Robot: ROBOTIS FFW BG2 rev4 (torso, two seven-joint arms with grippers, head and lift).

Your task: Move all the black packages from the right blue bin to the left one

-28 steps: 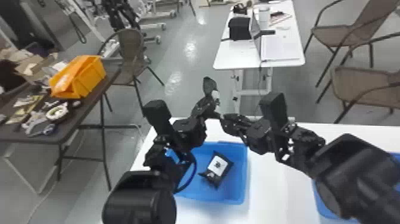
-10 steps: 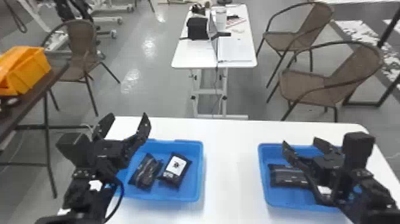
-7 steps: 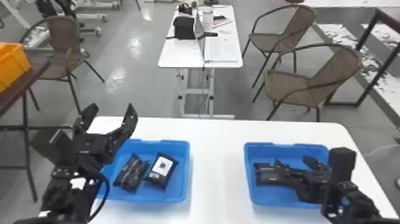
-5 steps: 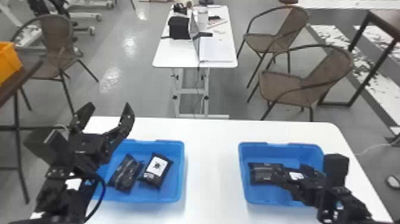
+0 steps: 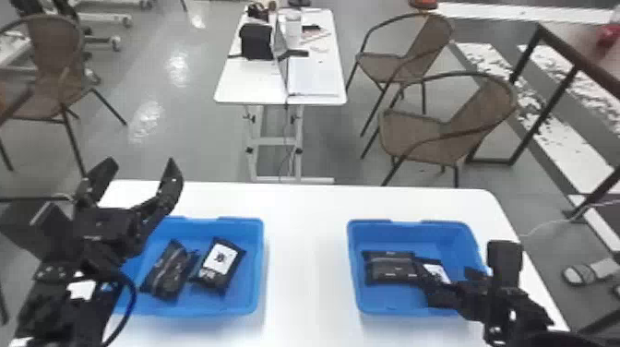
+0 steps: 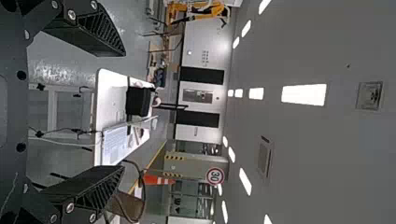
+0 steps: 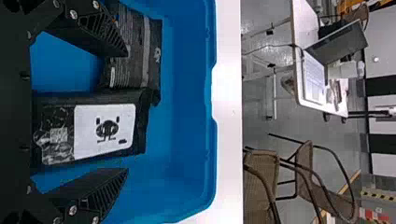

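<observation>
Head view: high, forward and down. Left wrist: outward. Right wrist: close at right bin [image 7: 194,175]. All share far table [image 5: 251,83].

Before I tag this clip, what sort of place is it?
Likely an indoor lab or workshop: an open grey laptop on a white rectangular table, an orange-and-white traffic cone, and white ceiling lights.

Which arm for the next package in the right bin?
Right, I'd say: the right gripper is at the right bin, open jaws either side of the white-labelled package; the left gripper is by the left bin.
</observation>
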